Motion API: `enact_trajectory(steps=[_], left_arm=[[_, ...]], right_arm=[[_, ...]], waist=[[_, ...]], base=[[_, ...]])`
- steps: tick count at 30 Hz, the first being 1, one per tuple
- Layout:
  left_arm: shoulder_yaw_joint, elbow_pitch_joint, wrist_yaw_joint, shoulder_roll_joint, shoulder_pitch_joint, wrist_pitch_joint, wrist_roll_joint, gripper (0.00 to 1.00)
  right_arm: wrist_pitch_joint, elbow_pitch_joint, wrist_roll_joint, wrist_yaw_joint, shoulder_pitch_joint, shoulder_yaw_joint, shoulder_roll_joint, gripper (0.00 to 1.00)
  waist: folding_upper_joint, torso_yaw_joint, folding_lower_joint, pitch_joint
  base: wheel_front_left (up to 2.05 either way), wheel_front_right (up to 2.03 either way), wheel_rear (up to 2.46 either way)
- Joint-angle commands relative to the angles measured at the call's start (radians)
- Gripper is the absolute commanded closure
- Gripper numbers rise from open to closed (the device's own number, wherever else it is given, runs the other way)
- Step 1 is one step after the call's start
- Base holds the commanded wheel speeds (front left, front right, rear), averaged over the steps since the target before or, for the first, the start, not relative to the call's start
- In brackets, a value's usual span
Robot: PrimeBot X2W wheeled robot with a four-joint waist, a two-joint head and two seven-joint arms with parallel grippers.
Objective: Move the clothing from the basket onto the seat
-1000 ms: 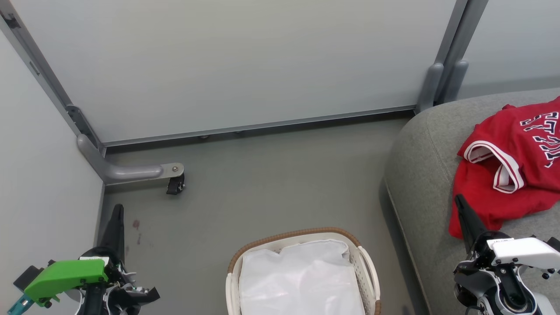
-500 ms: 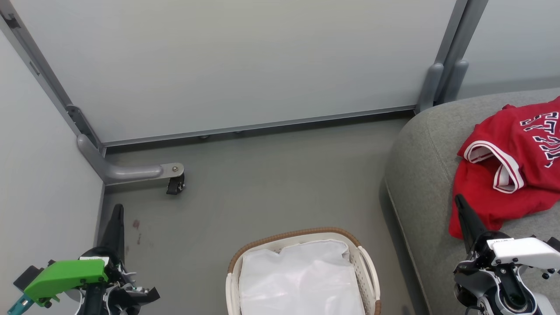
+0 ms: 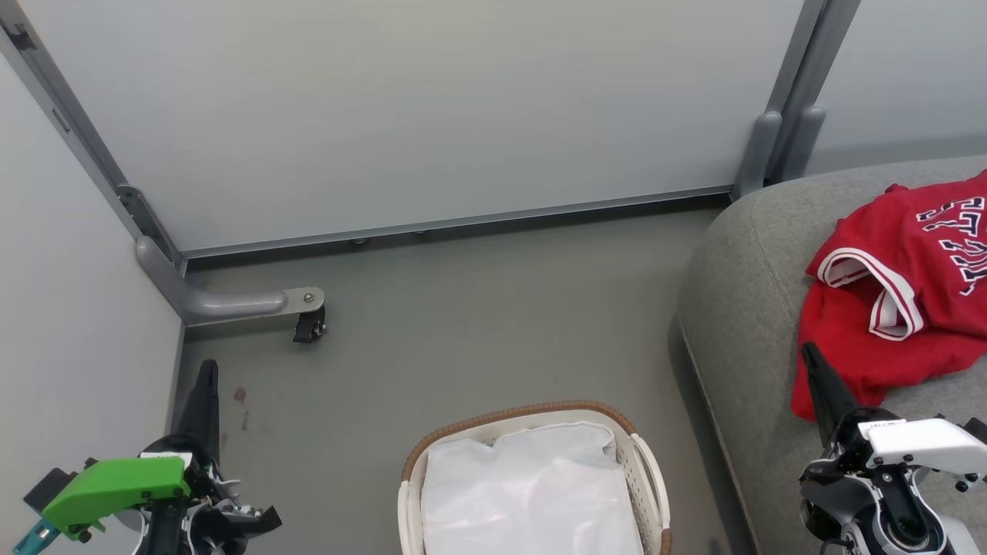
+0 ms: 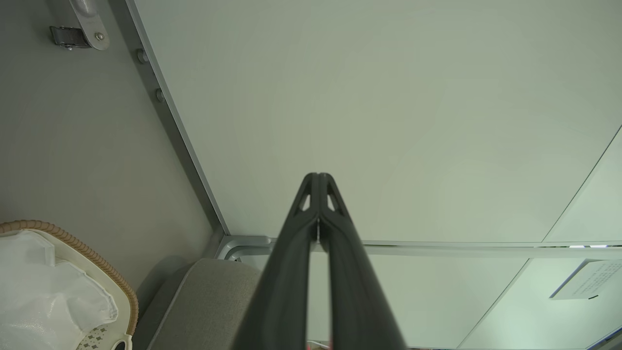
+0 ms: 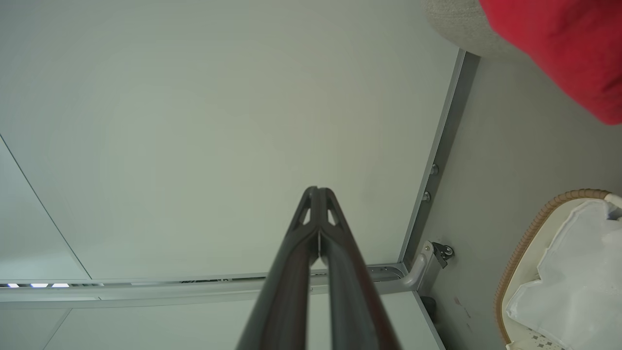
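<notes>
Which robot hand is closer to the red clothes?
Right. The right gripper is just beside the red clothes on the sofa cushion; the left gripper is far off, beyond the basket.

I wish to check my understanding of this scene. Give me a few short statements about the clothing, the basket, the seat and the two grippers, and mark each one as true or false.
1. The red clothing lies on the grey seat. True.
2. The basket holds a red garment. False: the part in view shows white cloth lining and nothing red.
3. The left gripper and the right gripper are both shut and hold nothing. True.
4. The basket stands on the seat. False: it stands on the floor, beside the seat.
</notes>
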Motion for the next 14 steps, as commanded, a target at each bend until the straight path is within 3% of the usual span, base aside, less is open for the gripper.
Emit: enact_trajectory(steps=[1,14], left_arm=[[0.002,-0.001,-0.004,0.005,-0.011,0.004,-0.003,1.00],[0.002,-0.001,-0.004,0.005,-0.011,0.004,-0.003,1.00]], right_arm=[[0.003,-0.003,0.003,0.000,0.010,-0.002,-0.006,1.00],[0.003,-0.003,0.003,0.000,0.010,-0.002,-0.006,1.00]], waist=[[0.0000,0.000,0.0000,0.000],[0.0000,0.000,0.0000,0.000]], base=[[0.00,0.00,0.00],[0.00,0.00,0.00]])
